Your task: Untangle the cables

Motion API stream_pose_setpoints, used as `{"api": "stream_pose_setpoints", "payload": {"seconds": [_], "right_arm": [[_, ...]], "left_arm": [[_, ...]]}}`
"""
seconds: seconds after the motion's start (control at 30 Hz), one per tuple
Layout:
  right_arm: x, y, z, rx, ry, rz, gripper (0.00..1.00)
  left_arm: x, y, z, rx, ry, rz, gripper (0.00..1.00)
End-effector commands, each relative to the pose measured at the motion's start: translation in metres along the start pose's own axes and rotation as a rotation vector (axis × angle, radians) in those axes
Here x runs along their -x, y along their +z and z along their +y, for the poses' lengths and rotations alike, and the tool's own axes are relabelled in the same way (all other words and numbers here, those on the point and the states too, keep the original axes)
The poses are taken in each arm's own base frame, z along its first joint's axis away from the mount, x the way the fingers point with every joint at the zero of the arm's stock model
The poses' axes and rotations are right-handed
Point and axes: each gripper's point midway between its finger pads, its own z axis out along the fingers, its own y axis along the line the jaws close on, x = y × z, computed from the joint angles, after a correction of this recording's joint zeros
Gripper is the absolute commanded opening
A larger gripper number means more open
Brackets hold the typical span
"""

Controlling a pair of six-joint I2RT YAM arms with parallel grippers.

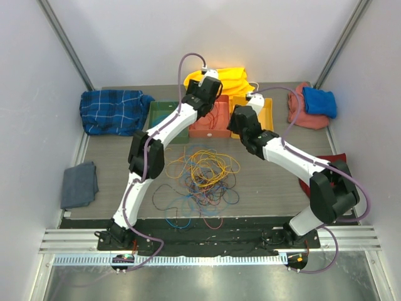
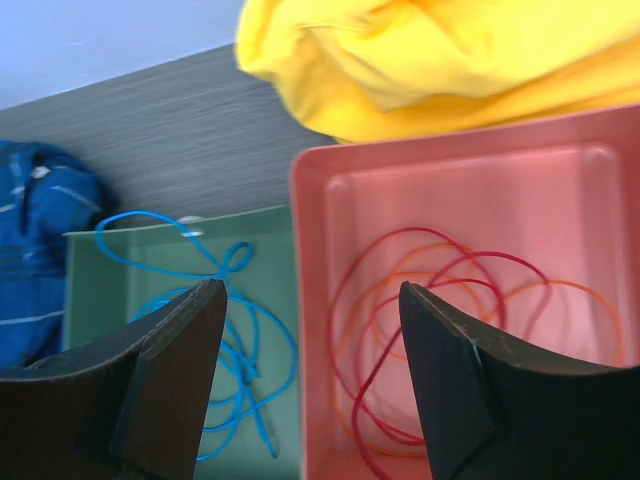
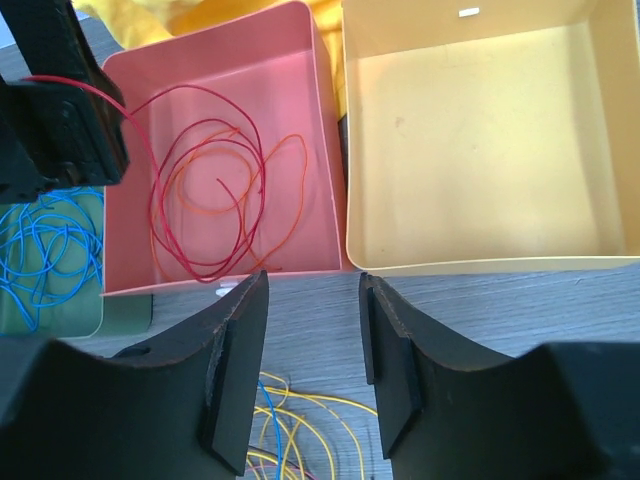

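The grey wood-grain table (image 1: 276, 188) lay between white walls (image 1: 200, 37). Two arms reached far across it, the left arm (image 1: 156, 141) covering part of the pink bin (image 3: 300, 90) and the right arm (image 1: 294, 160) hiding most of a red cloth (image 1: 335, 157). Five more cloths lined the edges: a blue plaid cloth (image 1: 113, 111) far left, a grey cloth (image 1: 79, 185) left, a yellow cloth (image 1: 232, 78) far centre, and a salmon cloth (image 1: 307, 119) and a blue towel (image 1: 319, 101) far right. Three bins stood in a far row: the green bin (image 2: 100, 300), the pink, then the yellow bin (image 3: 470, 150). The tangled cables (image 1: 203, 175) lay near centre between the arms, too overlapped to count, with bare table showing to their right and toward the bins. The green bin held blue cables (image 2: 245, 330), the pink one red and orange loops (image 3: 215, 180). The left gripper (image 2: 310, 380) hung over those two bins, jaws wide with nothing between them. A red strand (image 3: 85, 88) ran up beside it, contact unclear. The right gripper (image 3: 313, 370) stood partly open, gripping nothing, at the near rims of the pink and yellow bins.
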Motion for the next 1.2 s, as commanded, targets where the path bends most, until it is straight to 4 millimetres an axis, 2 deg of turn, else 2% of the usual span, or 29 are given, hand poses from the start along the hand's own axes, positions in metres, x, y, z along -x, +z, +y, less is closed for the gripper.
{"api": "stream_pose_setpoints", "payload": {"seconds": [0.0,0.03,0.1,0.13,0.17,0.2,0.23,0.27,0.3,0.33,0.6,0.67,0.8,0.87,0.9,0.97,1.0,1.07,1.17], "right_arm": [[0.013,0.001,0.018,0.076,0.052,-0.052,0.49],[0.019,0.003,0.027,0.105,0.066,-0.074,0.49],[0.013,0.014,0.037,0.133,0.074,-0.06,0.48],[0.025,0.017,0.049,0.159,0.086,-0.08,0.48],[0.023,0.023,0.056,0.18,0.082,-0.067,0.48],[0.012,0.036,0.061,0.176,0.071,-0.041,0.48],[0.02,0.041,0.072,0.198,0.081,-0.047,0.47],[0.021,0.045,0.077,0.207,0.084,-0.044,0.47],[0.011,0.055,0.079,0.206,0.085,-0.022,0.47],[0.017,0.057,0.085,0.217,0.099,-0.033,0.47],[0.022,0.072,0.1,0.255,0.102,-0.047,0.47],[0.02,0.081,0.097,0.249,0.102,-0.04,0.42],[0.024,0.088,0.094,0.257,0.134,-0.036,0.21],[0.025,0.087,0.096,0.268,0.137,-0.035,0.17],[0.024,0.085,0.097,0.27,0.136,-0.03,0.17],[0.029,0.077,0.097,0.282,0.147,-0.034,0.25],[0.027,0.074,0.093,0.279,0.145,-0.028,0.37],[0.035,0.06,0.094,0.302,0.142,-0.039,0.48],[0.032,0.049,0.09,0.313,0.126,-0.026,0.53]], "left_arm": [[0.032,-0.014,0.038,0.126,0.011,-0.057,0.75],[0.032,-0.015,0.035,0.102,0.002,-0.058,0.75],[0.032,-0.018,0.034,0.092,-0.018,-0.055,0.75],[0.03,-0.018,0.033,0.085,-0.016,-0.049,0.75],[0.03,-0.019,0.033,0.08,-0.016,-0.046,0.75],[0.03,-0.019,0.033,0.077,-0.015,-0.045,0.74],[0.029,-0.019,0.032,0.073,-0.018,-0.042,0.74],[0.028,-0.021,0.031,0.064,-0.014,-0.036,0.74],[0.027,-0.021,0.031,0.061,-0.014,-0.035,0.74],[0.024,-0.021,0.031,0.059,-0.015,-0.03,0.73],[0.023,-0.022,0.029,0.045,-0.02,-0.035,0.73],[0.025,-0.022,0.028,0.04,-0.033,-0.037,0.73],[0.026,-0.025,0.027,0.03,-0.038,-0.037,0.73],[0.027,-0.025,0.028,0.033,-0.037,-0.038,0.73],[0.026,-0.025,0.028,0.033,-0.033,-0.037,0.73],[0.026,-0.025,0.029,0.039,-0.03,-0.036,0.73],[0.025,-0.024,0.029,0.042,-0.022,-0.036,0.73],[0.024,-0.022,0.031,0.053,-0.015,-0.034,0.73],[0.023,-0.021,0.033,0.062,-0.01,-0.035,0.73]]}}
